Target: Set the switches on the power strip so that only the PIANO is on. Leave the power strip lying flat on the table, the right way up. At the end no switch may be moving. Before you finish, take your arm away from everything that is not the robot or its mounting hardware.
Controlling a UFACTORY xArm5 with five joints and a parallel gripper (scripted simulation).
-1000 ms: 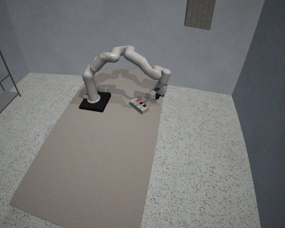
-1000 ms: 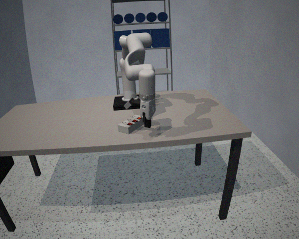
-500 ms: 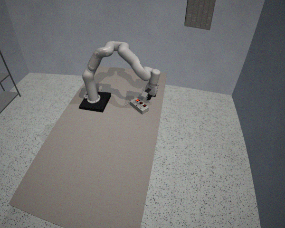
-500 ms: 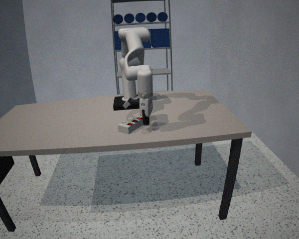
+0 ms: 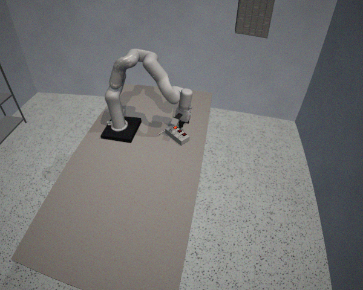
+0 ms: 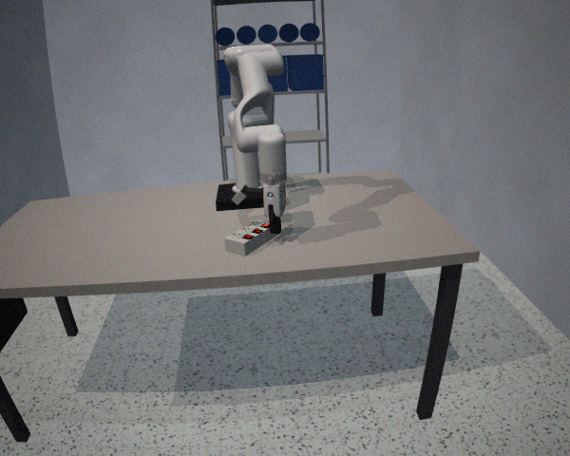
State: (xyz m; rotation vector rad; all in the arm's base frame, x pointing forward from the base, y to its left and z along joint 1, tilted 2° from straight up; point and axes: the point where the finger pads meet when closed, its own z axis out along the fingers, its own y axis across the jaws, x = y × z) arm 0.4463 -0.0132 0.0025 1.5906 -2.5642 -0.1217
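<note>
we see the power strip (image 5: 177, 136) lying flat on the desk (image 5: 119, 199), just beside the arm's base (image 5: 109, 135). our tool (image 6: 275, 228), clenched and empty, seems to press its end switch (image 5: 175, 127); next, probably lift clear and check labels.

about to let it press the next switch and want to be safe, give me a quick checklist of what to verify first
1. The grey rectangular power strip lies flat and right way up on the beige table: ok.
2. The gripper of the white arm is shut and holds nothing, so it can push with its tip: ok.
3. Gripper tip is at the strip's end nearest the arm's black base plate, by the brightly lit red rocker switch: ok.
4. Only one switch is on: cannot tell; the other two red switches look darker, but their positions are too small to read.
5. Which switch is the PIANO one: cannot tell, labels unreadable.
</note>
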